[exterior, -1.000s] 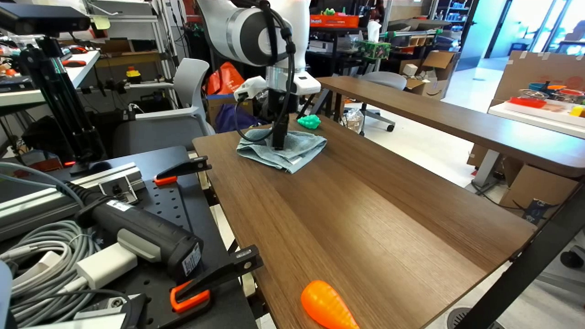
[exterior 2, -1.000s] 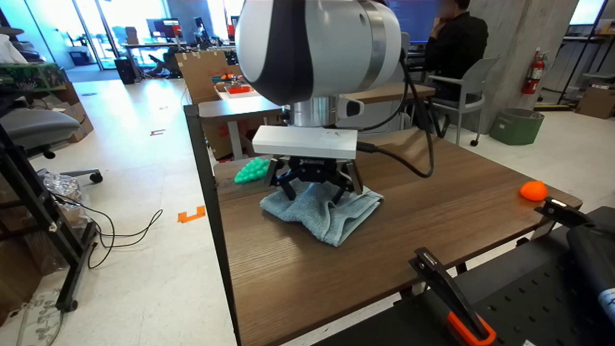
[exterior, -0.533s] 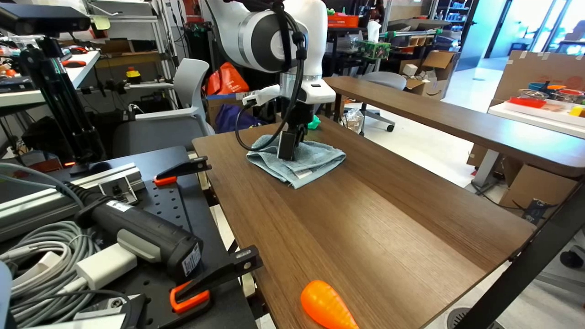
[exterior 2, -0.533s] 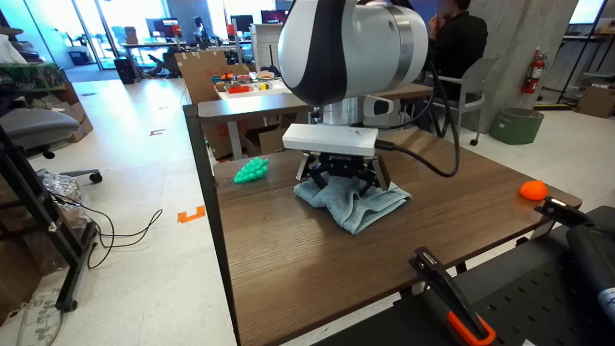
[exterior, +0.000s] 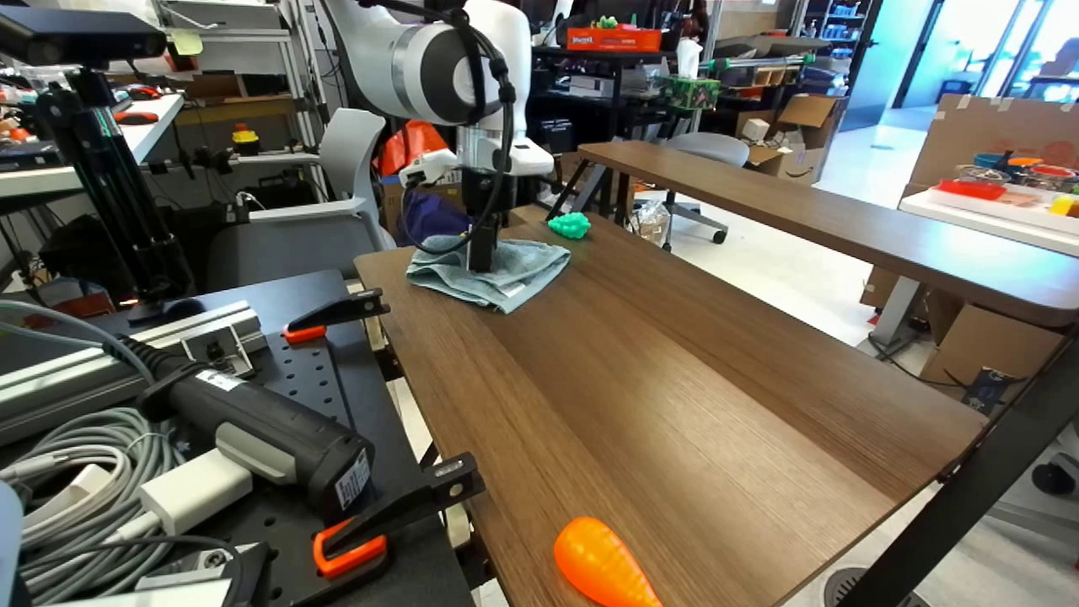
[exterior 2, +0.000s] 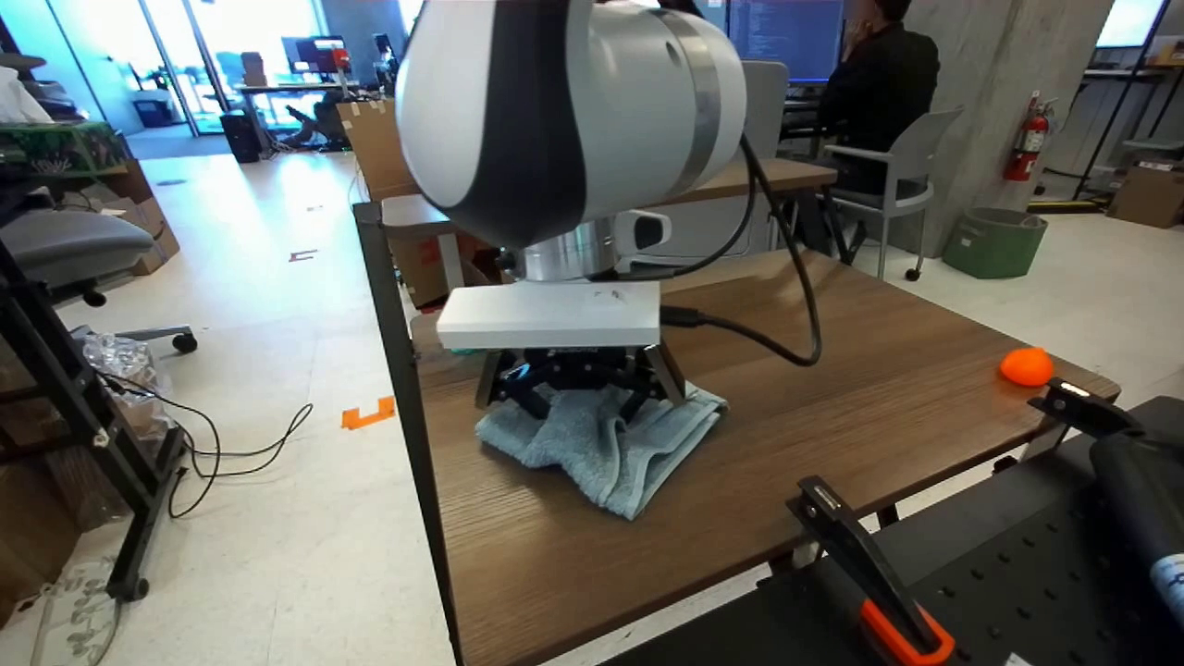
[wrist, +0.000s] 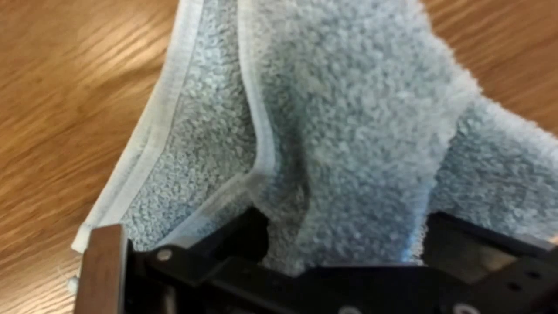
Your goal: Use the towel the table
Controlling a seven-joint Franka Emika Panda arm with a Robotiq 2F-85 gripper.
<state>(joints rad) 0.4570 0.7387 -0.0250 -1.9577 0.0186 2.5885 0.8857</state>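
I see a blue-grey terry-cloth towel [exterior 2: 592, 453] lying on a long brown wood-grain desk [exterior: 674, 405], near one short edge and between the two long edges. It is rumpled and folded over on itself: the middle bunches up into a hump, and one end tapers toward one of the long edges. My wrist view shows pale hems running along two overlapping layers. The desk is flat, and its grain shines where light catches it.
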